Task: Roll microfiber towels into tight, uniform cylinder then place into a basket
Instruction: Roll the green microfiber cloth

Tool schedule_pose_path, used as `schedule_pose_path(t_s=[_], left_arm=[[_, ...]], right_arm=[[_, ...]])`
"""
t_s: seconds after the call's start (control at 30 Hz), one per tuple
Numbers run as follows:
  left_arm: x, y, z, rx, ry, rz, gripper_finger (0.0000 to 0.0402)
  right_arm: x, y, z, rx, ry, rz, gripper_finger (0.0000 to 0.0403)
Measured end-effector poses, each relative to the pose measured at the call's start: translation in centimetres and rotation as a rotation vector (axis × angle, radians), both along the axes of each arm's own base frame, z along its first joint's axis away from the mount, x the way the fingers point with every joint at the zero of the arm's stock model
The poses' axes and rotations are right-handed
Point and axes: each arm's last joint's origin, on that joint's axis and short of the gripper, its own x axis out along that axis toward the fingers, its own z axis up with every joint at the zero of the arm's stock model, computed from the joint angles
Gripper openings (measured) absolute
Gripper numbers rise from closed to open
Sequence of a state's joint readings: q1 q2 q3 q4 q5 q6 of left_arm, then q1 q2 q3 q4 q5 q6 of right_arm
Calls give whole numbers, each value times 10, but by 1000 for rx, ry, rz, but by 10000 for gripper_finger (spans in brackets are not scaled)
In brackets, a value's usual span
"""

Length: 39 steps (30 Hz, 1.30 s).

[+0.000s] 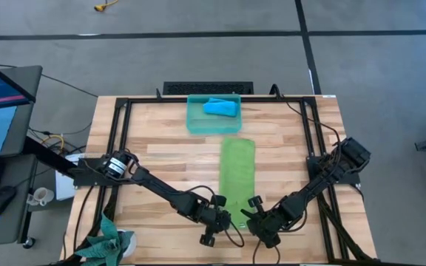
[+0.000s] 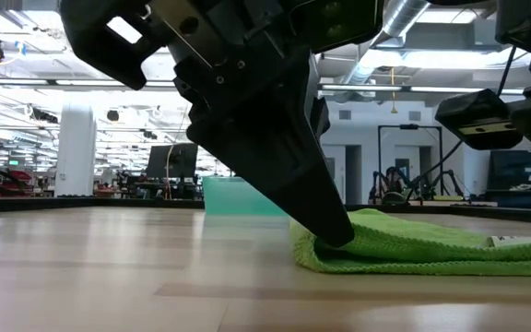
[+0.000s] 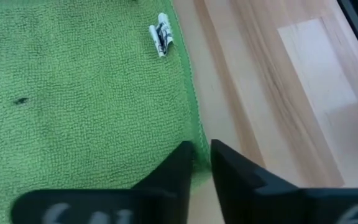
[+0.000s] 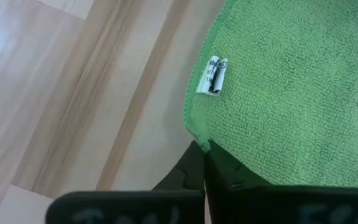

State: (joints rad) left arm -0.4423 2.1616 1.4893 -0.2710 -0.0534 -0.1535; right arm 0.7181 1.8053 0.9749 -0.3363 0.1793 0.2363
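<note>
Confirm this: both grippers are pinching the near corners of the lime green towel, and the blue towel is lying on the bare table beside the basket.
Not quite. The blue towel lies inside the basket, as the high view shows. The rest holds: the left gripper and right gripper each pinch a near corner of the lime green towel.

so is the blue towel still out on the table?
No: in the high view the blue towel lies inside the basket; only the green towel is on the table.
</note>
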Motion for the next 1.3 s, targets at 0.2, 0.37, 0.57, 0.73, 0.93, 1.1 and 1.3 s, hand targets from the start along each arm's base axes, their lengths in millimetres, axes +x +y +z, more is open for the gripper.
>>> schedule_pose_path(t_s=[0.2, 0.37, 0.57, 0.73, 0.93, 1.1, 1.3], left_arm=[[0, 0, 0, 5, -2, 0, 5], [0, 0, 0, 8, -3, 3, 3], [0, -8, 10, 28, -3, -2, 2], [-2, -21, 31, 147, 4, 16, 1], [-9, -42, 60, 238, -21, 27, 0], [-20, -58, 84, 333, -48, 66, 0], [-33, -71, 110, 420, -94, 134, 0]], right_arm=[[0, 0, 0, 0, 0, 0, 22], [0, 0, 0, 0, 0, 1, 6], [-7, 2, 11, 3, -17, -9, 12], [-15, 7, 29, 49, -66, -4, 4], [-23, 13, 46, 138, -105, -44, 10], [-23, 23, 55, 179, -136, -26, 3], [-22, 37, 76, 219, -179, 0, 7]])
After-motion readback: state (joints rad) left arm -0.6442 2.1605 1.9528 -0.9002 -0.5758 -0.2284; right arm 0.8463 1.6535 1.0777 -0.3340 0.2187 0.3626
